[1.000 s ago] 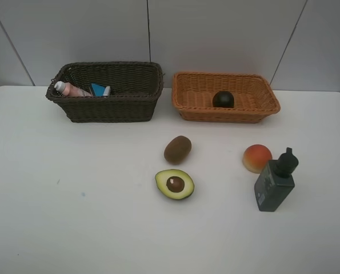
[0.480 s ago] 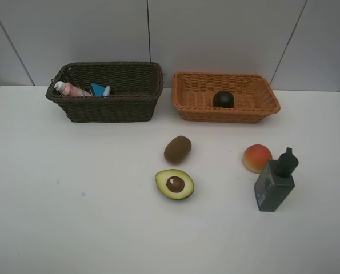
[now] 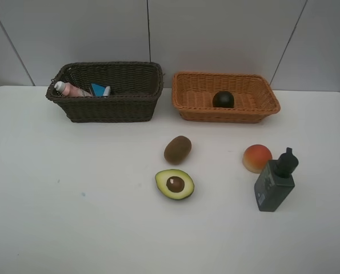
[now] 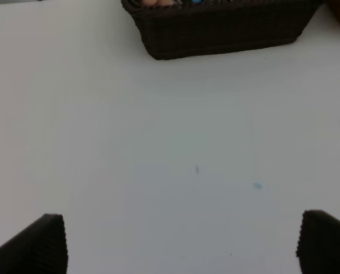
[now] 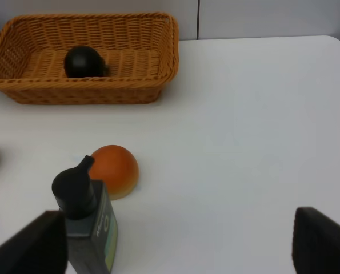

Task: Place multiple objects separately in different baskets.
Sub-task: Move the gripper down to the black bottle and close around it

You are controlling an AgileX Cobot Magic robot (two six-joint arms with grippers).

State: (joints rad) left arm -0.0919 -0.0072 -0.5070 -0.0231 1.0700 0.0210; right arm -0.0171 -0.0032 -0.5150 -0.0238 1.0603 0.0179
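lab-style bench: white table (image 3: 72, 228), plain grey panelled wall (image 3: 215, 34)

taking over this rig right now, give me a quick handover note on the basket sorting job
Hands: the left hand is open and empty over bare table, facing the dark basket. The right hand is open and empty, near the dark pump bottle and the peach.
Done: the pink bottle and a small blue and white item lie in the dark basket; the mangosteen sits in the orange basket.
Left: the kiwi, avocado half, peach and upright dark pump bottle are on the table. The fruit likely goes in the orange basket, the bottle in the dark one.
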